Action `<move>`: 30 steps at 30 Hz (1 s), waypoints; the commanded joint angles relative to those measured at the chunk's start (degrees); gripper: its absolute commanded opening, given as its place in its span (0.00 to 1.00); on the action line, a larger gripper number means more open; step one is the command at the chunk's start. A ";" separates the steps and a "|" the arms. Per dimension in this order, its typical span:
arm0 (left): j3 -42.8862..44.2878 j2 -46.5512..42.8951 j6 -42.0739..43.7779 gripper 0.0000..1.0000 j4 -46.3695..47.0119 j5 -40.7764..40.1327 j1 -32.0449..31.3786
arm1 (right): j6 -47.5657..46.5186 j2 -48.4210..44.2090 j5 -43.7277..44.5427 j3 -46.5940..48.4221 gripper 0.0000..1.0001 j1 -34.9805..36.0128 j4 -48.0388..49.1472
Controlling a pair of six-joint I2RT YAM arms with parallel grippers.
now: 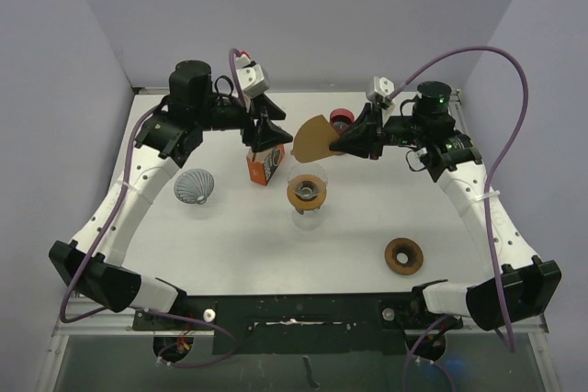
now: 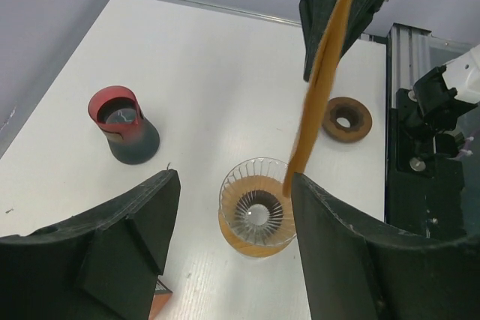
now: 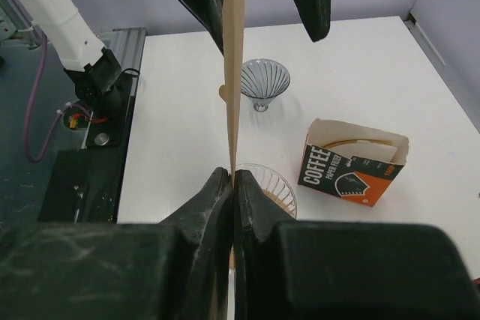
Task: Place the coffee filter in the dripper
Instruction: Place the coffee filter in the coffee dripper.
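The brown coffee filter (image 1: 312,139) hangs flat in the air above the glass dripper (image 1: 306,192), which sits on a brown collar at the table's middle. My right gripper (image 1: 343,144) is shut on the filter's right edge; in the right wrist view the fingers (image 3: 214,192) pinch the filter (image 3: 233,73) edge-on over the dripper (image 3: 279,186). My left gripper (image 1: 266,132) is open at the filter's left side. Its two fingers (image 2: 150,215) are high above the table, and the filter (image 2: 324,80) ends just by the right finger.
An orange and black coffee filter box (image 1: 265,167) stands under the left gripper. A second ribbed glass cone (image 1: 194,186) sits at the left. A red and black cup (image 1: 342,118) is at the back, a brown ring (image 1: 403,255) at the front right.
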 commanded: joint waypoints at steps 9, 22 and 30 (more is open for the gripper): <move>-2.25 -2.72 7.35 0.60 -1.21 1.03 -0.36 | 1.15 -3.46 -5.45 -0.42 0.00 -1.52 3.07; -3.11 -2.13 6.95 0.60 -0.90 2.06 -1.54 | 3.91 -3.08 -4.51 -0.60 0.00 -1.82 5.71; -2.73 -1.84 6.85 0.60 -1.12 2.42 -1.99 | 4.56 -2.64 -3.98 -0.73 0.00 -1.77 6.32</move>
